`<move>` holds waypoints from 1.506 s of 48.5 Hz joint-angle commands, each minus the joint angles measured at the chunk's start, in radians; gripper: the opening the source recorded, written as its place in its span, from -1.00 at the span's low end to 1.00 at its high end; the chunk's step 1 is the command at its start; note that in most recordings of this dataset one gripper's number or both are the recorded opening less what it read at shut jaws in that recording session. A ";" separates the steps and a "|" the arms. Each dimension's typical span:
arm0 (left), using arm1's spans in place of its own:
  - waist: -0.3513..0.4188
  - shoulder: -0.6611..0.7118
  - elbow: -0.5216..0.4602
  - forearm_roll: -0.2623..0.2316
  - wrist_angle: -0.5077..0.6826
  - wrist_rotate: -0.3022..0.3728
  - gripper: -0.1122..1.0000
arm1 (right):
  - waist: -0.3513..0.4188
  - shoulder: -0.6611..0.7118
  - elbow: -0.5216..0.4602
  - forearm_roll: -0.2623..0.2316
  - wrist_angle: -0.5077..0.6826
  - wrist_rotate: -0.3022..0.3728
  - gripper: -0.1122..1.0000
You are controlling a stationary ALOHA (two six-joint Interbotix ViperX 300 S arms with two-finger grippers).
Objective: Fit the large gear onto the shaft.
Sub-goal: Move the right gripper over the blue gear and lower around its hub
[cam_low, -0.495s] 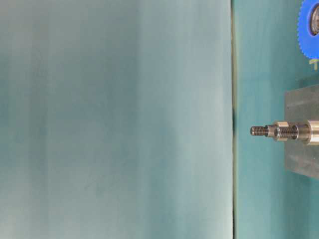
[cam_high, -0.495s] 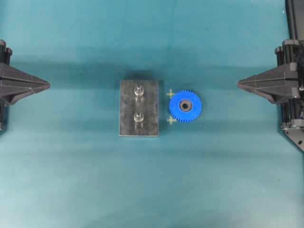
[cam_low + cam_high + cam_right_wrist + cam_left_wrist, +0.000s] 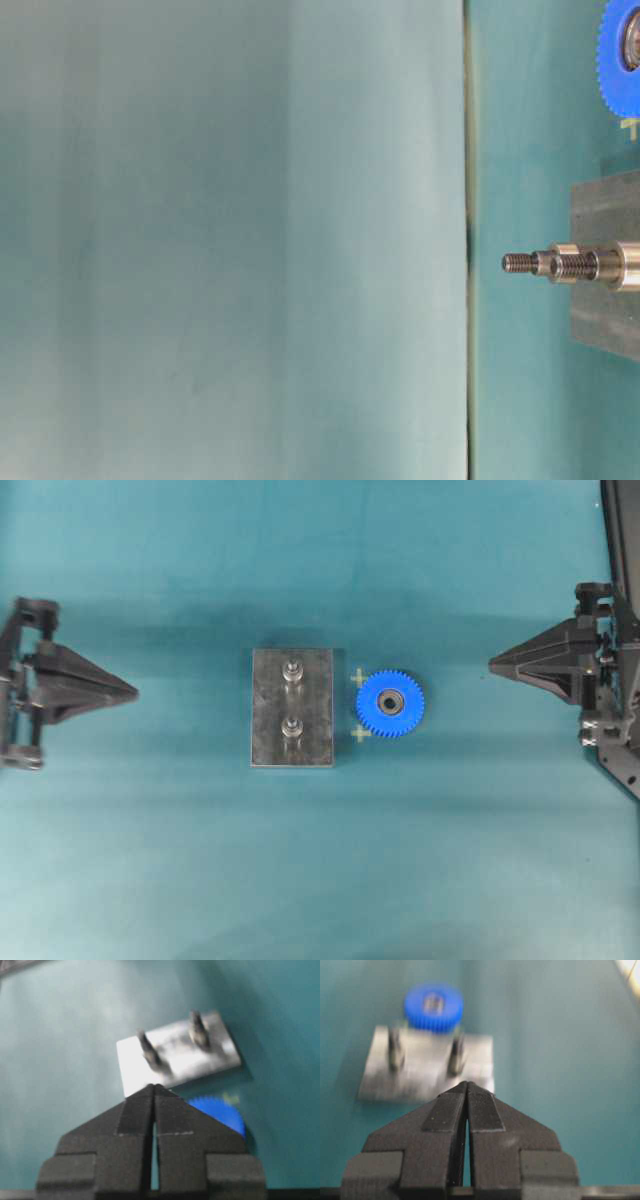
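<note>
The large blue gear (image 3: 390, 703) lies flat on the teal table just right of the grey plate (image 3: 268, 710); it also shows in the left wrist view (image 3: 433, 1006) and partly in the right wrist view (image 3: 225, 1115). Two alike shafts stand on the plate, one at the back (image 3: 292, 670) and one at the front (image 3: 292, 727). The table-level view shows the shafts (image 3: 560, 264) lined up and the gear's edge (image 3: 615, 50). My left gripper (image 3: 135, 691) is shut and empty, far left of the plate. My right gripper (image 3: 491, 663) is shut and empty, right of the gear.
Two small yellow cross marks (image 3: 358, 677) (image 3: 359, 733) sit on the table between plate and gear. A black arm base (image 3: 620, 750) stands at the right edge.
Both arms have come inward toward the middle, the left more than the right. The gear and the plate have not moved.
</note>
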 commanded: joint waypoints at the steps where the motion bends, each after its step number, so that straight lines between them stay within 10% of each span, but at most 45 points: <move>1: 0.003 0.044 -0.043 0.002 0.025 0.012 -0.80 | -0.044 0.046 -0.063 0.012 0.055 0.049 -0.77; 36: 0.003 0.413 -0.204 0.008 0.020 0.035 -0.80 | -0.097 0.548 -0.265 -0.020 0.259 0.060 -0.75; 55: 0.003 0.433 -0.201 0.008 0.020 0.035 -0.80 | -0.124 0.930 -0.537 -0.074 0.497 0.057 0.91; 73: 0.002 0.433 -0.193 0.006 0.020 0.035 -0.80 | -0.124 1.069 -0.650 -0.110 0.578 0.040 0.88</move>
